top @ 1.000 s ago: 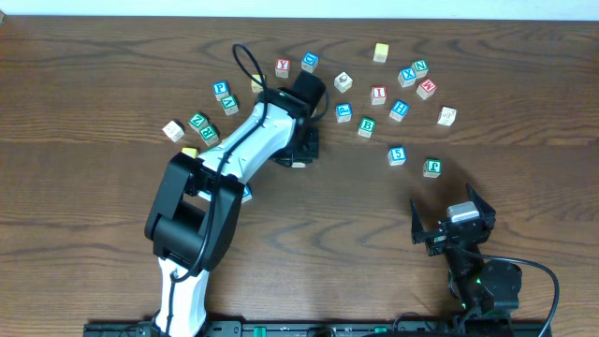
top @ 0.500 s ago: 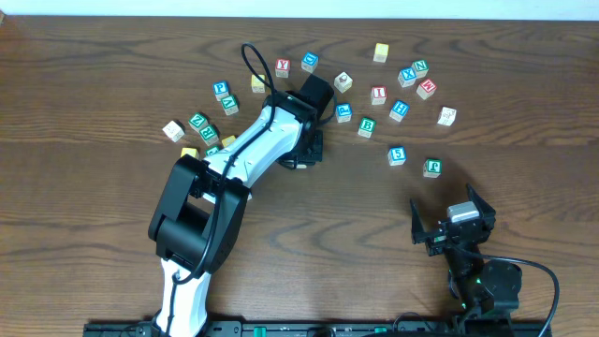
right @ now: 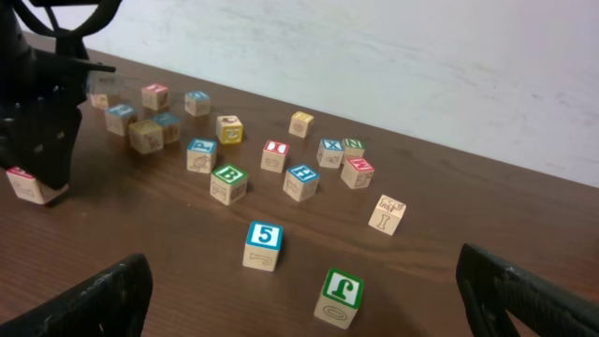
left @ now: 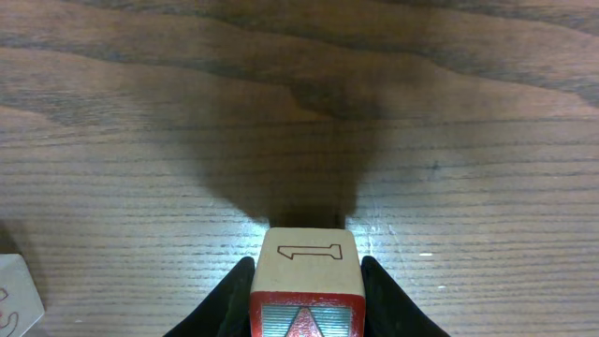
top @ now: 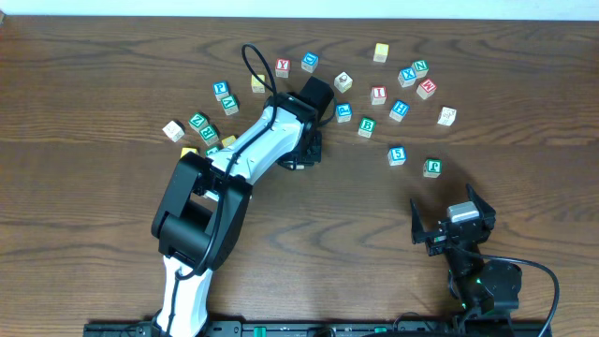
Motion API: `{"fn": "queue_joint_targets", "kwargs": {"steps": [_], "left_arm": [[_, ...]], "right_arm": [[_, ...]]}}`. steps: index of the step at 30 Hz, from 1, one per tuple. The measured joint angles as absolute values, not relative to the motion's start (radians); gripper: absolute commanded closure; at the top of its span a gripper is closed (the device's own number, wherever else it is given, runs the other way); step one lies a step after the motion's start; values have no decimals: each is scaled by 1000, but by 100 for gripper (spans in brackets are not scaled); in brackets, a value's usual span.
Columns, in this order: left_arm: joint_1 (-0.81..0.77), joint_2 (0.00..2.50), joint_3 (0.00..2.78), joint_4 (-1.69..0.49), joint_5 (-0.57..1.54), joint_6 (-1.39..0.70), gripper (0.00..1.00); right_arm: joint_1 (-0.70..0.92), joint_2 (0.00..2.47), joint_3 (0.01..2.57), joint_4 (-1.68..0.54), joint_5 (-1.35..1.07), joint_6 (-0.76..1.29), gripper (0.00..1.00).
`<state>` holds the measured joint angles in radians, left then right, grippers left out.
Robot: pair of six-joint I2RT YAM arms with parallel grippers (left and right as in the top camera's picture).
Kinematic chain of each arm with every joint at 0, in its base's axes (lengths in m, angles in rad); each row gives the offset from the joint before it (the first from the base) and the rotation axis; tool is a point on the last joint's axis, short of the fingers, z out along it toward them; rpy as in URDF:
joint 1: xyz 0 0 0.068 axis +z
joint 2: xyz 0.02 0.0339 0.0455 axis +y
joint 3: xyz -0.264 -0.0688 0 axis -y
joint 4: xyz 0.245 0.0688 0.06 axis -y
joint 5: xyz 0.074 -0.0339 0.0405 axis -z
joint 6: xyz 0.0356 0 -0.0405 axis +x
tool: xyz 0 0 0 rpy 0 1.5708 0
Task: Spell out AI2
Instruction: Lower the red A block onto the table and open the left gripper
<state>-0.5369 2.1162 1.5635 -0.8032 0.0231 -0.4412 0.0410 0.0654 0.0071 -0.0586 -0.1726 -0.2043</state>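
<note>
While the left gripper (left: 307, 304) pinches the red A cube (left: 309, 257), the right gripper (top: 443, 208) sits spread wide, well apart from it

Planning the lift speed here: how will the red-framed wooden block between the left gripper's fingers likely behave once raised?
The block looks like solid wood, so probably rigid and light. Its flat sides sit squarely between the left gripper's fingers, so it should resist twisting. Smooth faces might slip under a loose pinch; being a cube, it shouldn't roll if dropped.
</note>
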Motion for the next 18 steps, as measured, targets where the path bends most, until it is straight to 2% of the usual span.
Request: {"fn": "queue_joint_targets", "kwargs": {"steps": [18], "left_arm": [[-529, 2117, 1563, -729, 11, -441, 74]], "right_arm": [[41, 65, 7, -59, -173, -204, 1]]}}
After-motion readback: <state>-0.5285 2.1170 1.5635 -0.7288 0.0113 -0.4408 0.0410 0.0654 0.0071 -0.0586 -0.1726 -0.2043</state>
